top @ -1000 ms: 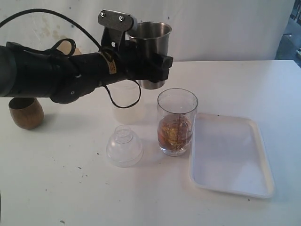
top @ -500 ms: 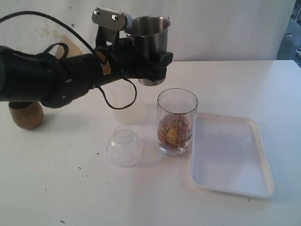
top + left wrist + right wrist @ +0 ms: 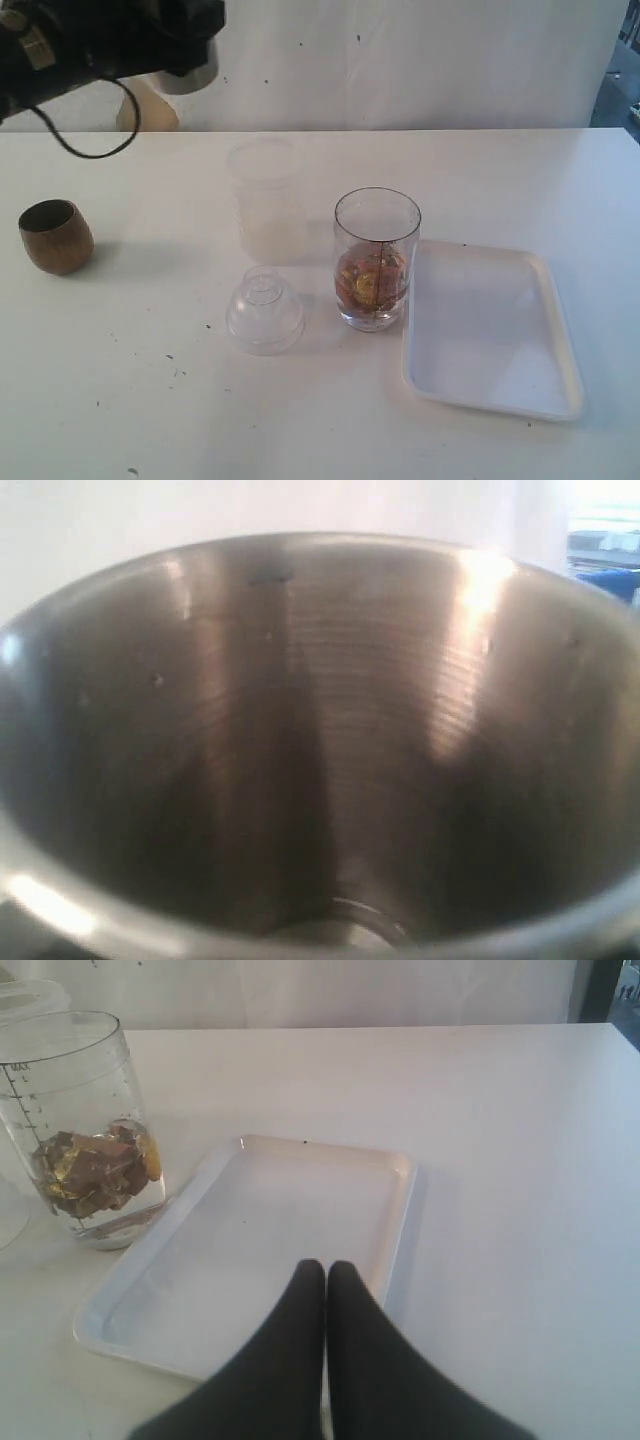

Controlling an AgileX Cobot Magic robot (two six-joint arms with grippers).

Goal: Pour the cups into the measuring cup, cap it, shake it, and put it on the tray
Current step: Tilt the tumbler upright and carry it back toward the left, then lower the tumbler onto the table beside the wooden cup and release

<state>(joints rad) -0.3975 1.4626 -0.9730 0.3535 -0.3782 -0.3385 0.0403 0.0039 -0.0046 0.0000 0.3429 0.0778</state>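
My left gripper [image 3: 192, 40] is raised at the far left, shut on the steel tumbler [image 3: 190, 78], of which only the base shows below the dark arm. The tumbler's bare inside [image 3: 320, 740] fills the left wrist view. On the table's left stands the brown wooden cup [image 3: 55, 236]. The clear measuring cup [image 3: 377, 258] stands mid-table, uncapped, with brown and yellow pieces in its bottom [image 3: 95, 1170]. The white tray [image 3: 560, 400] lies just right of it. My right gripper [image 3: 326, 1266] is shut on nothing, held up short of the tray's near end [image 3: 402, 1175].
A frosted translucent cup [image 3: 268, 200] stands behind and left of the measuring cup. A clear domed lid [image 3: 264, 310] rests on the table in front of it. A white wall backs the table.
My left arm has swung the steel tumbler away from above the measuring cup, up and far to the left. The frosted cup it hid now shows.
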